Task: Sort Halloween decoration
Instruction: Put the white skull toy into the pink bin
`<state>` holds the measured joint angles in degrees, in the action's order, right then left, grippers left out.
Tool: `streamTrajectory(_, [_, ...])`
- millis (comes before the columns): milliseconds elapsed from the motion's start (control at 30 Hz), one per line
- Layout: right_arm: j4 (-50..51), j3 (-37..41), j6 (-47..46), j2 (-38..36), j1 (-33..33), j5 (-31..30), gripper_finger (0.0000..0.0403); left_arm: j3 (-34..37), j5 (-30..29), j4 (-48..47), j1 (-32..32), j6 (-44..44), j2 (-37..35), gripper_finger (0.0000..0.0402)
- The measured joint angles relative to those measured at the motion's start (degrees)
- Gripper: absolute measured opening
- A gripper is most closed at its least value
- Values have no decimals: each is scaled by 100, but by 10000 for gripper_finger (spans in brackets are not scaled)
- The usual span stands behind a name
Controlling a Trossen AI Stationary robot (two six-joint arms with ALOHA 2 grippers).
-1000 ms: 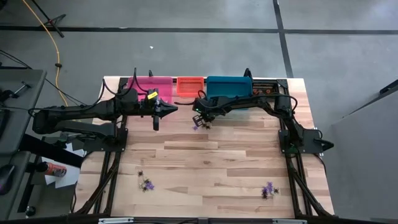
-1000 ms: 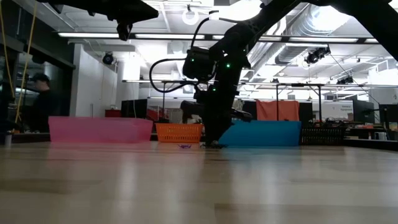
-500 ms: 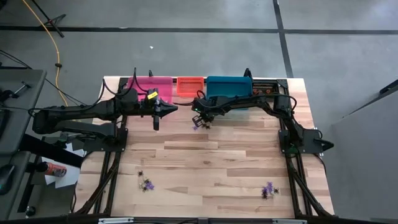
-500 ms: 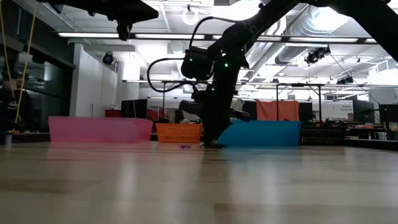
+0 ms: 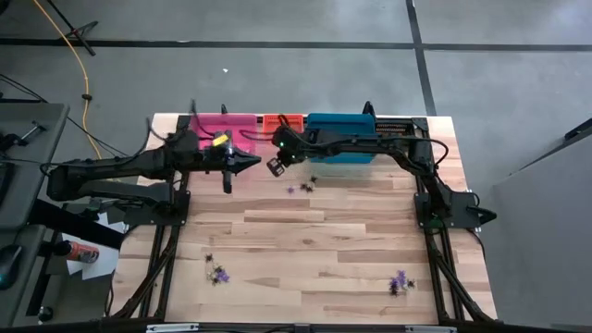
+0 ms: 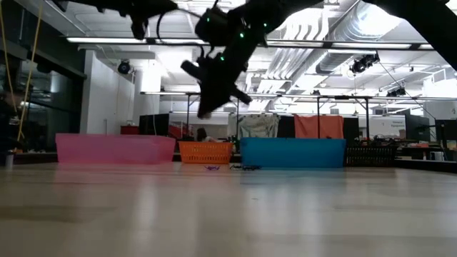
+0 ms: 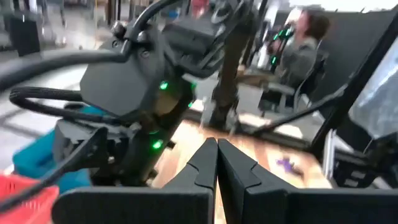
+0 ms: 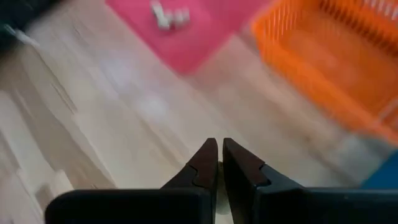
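Note:
The Halloween decoration lies in small clusters on the wooden table: a purple trinket [image 5: 292, 190] and some dark ones [image 5: 307, 185] in front of the bins, some at the near left [image 5: 219, 273], and some at the near right [image 5: 400, 277]. My right gripper [image 5: 275, 166] hangs shut and slanted down, high above the table in front of the orange bin [image 5: 284, 120]. In its wrist view the fingers [image 8: 217, 149] stand over bare wood. My left gripper [image 5: 254, 161] is shut, level and raised, in front of the pink bin [image 5: 222, 125]. My right gripper shows only a thin pale sliver [image 8: 216, 180] in the slit between its fingers. I cannot tell whether that is a trinket or the table behind. My left gripper touches nothing.
Along the far edge stand the pink bin, the orange bin, a blue bin [image 5: 340, 139] and a black bin [image 5: 398, 129]. Whitish trinkets [image 8: 169, 15] lie in the pink bin. A person [image 7: 305, 43] sits beyond the table. The middle of the table is bare wood.
My right gripper has risen steeply from the table beside the purple and dark trinkets. It has swung toward the far left, toward the orange bin, and turned as it rose. Those trinkets stay on the table.

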<state>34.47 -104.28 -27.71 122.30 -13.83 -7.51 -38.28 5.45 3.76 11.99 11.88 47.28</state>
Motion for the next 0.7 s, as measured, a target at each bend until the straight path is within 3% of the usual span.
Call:
streamTrajectory(167, [-341, -451, 408, -4, -163, 205, 16, 0, -140, -3, 1, 0, -841, 0])
streamTrajectory(400, [-1254, -567, 244, -15, -349, 637, 16, -3, -608, 4, 2, -1, -1807, 0])
streamTrajectory(700, [-2570, -569, 68, 272, -382, 757, 16, -3, -782, -15, 0, 126, -2088, 0])
